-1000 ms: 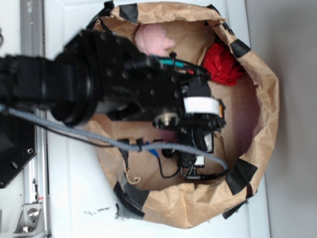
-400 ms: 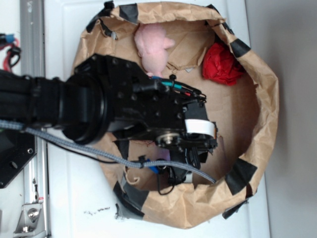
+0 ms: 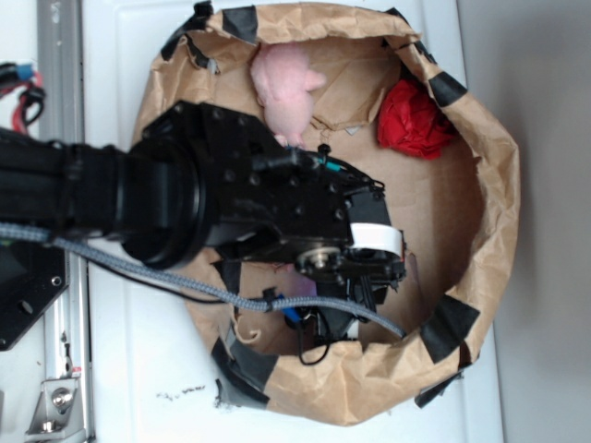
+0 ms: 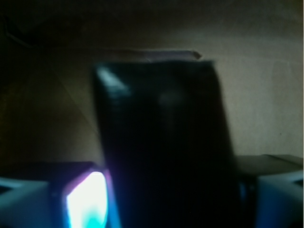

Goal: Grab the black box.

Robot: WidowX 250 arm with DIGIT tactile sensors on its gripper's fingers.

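your black robot gripper (image 3: 355, 300) low inside the crumpled brown paper nest (image 3: 489, 185), small glossy black box (image 4: 164, 142) filling your wrist view between the blurred fingers (image 4: 28, 204), grip state unclear, red cloth ball (image 3: 413, 120) well apart

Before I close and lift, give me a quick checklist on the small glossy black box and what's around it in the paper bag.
1. Small glossy black box in the wrist view's centre, close up: ok.
2. Box between the gripper fingers: cannot tell; wrist view dark and blurred.
3. Jaws open or shut: cannot tell.
4. Pink plush toy apart from gripper: ok.
5. Red cloth ball apart from gripper: ok.
6. Crumpled brown paper bag wall clear of the arm: cannot tell; the arm hides the near side.
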